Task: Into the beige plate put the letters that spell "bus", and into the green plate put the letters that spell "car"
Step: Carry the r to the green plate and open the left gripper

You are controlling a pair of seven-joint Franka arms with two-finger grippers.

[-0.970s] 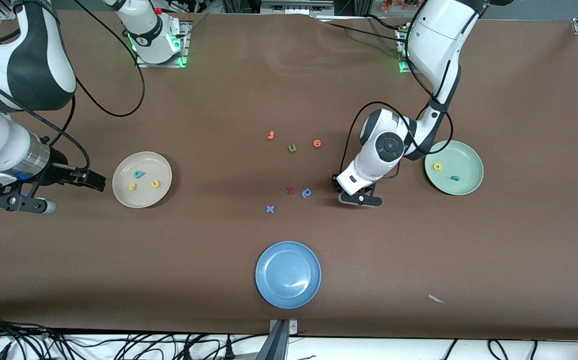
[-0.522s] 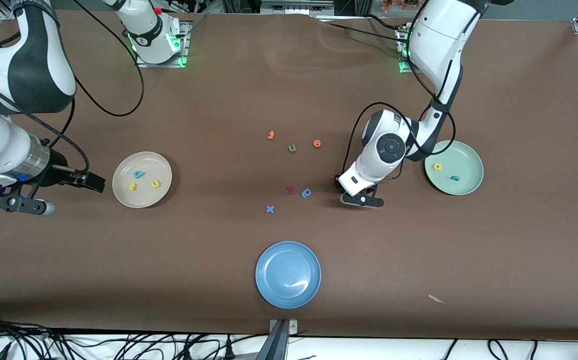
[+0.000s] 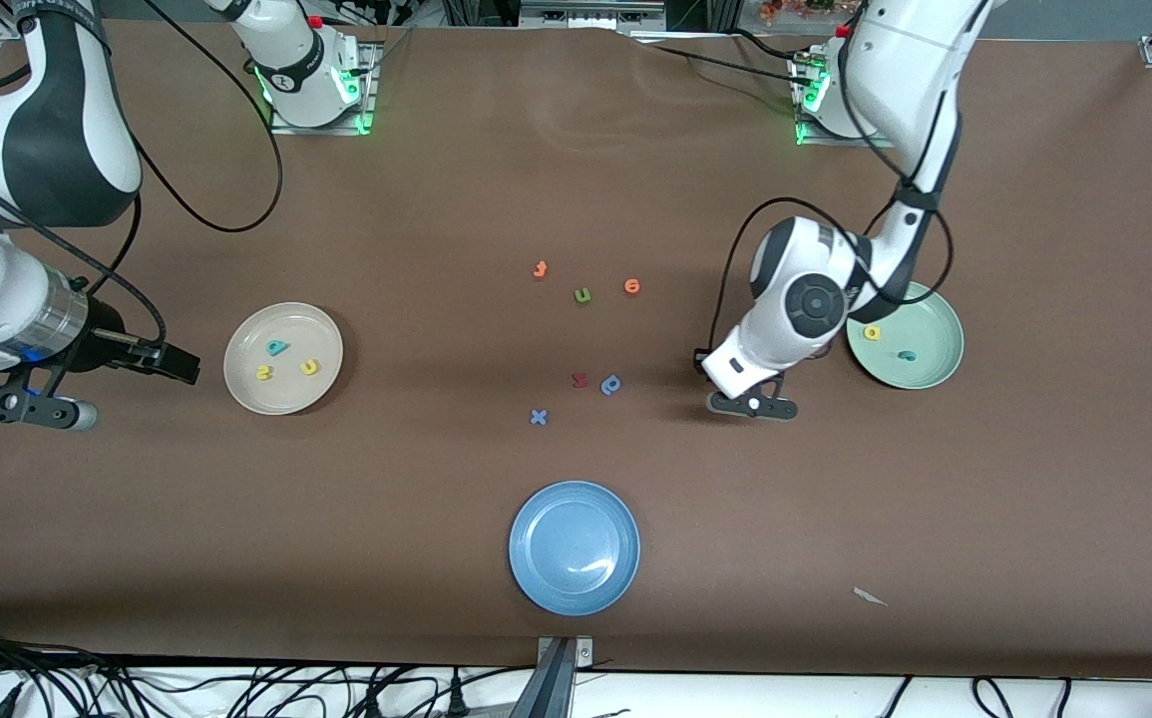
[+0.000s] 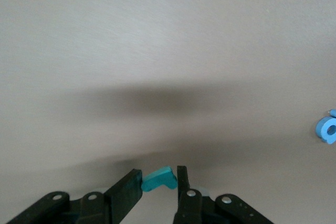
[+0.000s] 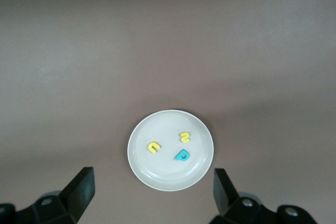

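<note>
The beige plate (image 3: 326,384) (image 5: 142,166) holds a teal "b" (image 3: 277,348) (image 5: 182,156), a yellow "s" (image 3: 263,373) (image 5: 184,137) and a yellow "u" (image 3: 309,367) (image 5: 154,147). In the green plate (image 3: 935,374) lie a yellow "a" (image 3: 872,333) and a teal "c" (image 3: 906,355). My left gripper (image 3: 750,404) (image 4: 157,174) hangs over bare table beside the green plate, shut on a small teal letter (image 4: 159,178), which the front view hides. My right gripper (image 3: 172,361) (image 5: 152,187) waits open beside the beige plate, nothing between its fingers.
Loose letters lie mid-table: two orange ones (image 3: 540,269) (image 3: 632,286), a green "u" (image 3: 582,295), a red one (image 3: 579,380), a blue "p"-shaped one (image 3: 611,384) (image 4: 326,128) and a blue "x" (image 3: 538,417). A blue plate (image 3: 574,588) sits nearest the front camera.
My left arm has carried the teal letter away from the loose letters toward the green plate. My right gripper has stayed beside the beige plate.
</note>
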